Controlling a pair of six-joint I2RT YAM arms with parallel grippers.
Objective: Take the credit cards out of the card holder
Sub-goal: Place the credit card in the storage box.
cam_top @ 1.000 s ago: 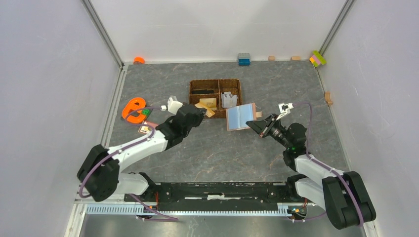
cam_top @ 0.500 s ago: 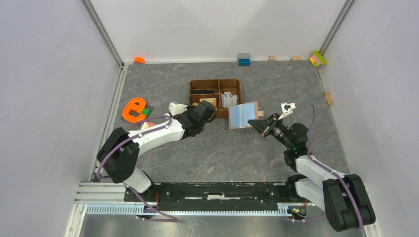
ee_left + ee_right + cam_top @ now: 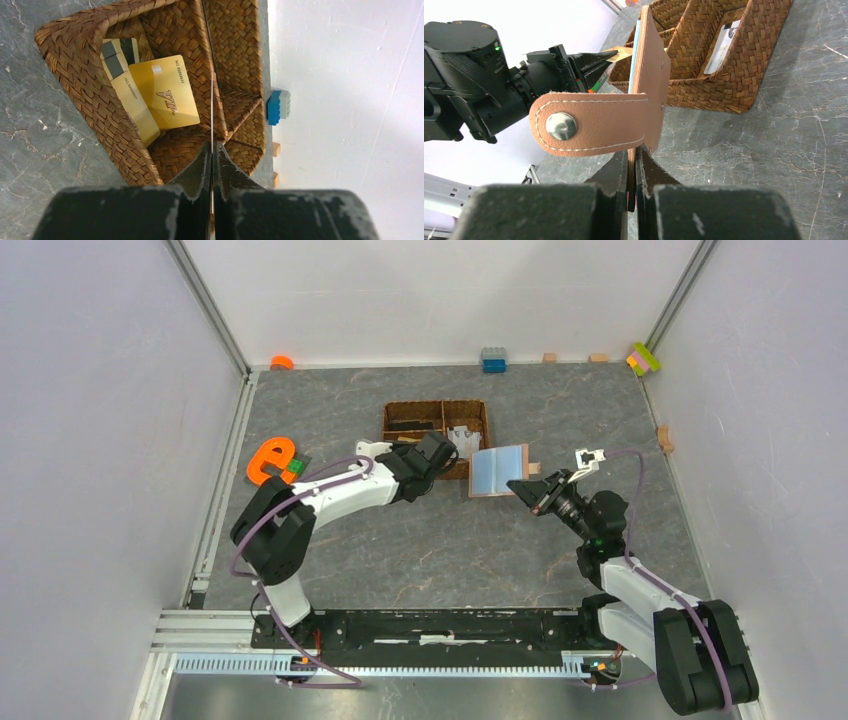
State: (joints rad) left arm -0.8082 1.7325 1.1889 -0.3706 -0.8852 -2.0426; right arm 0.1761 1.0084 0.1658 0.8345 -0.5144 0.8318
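Observation:
My right gripper (image 3: 522,487) (image 3: 634,150) is shut on the lower edge of the card holder (image 3: 497,471) (image 3: 644,85), a salmon-pink wallet held open above the table, its snap tab (image 3: 584,125) hanging toward the camera. My left gripper (image 3: 437,448) (image 3: 212,145) is shut on a thin credit card (image 3: 212,105), seen edge-on, over the brown woven basket (image 3: 436,406) (image 3: 75,65). From the right wrist view that card (image 3: 621,50) looks tan. Two gold credit cards (image 3: 162,92) lie overlapped in the basket compartment below.
A white paper item (image 3: 462,440) sits in the basket's right compartment. An orange object (image 3: 270,460) lies at the left. A blue block (image 3: 493,360), small wooden blocks and a coloured block (image 3: 644,358) line the back wall and right edge.
The left arm has swung right and away from me, carrying its card from in front of the basket to over it. The right gripper and card holder have shifted slightly right and back.

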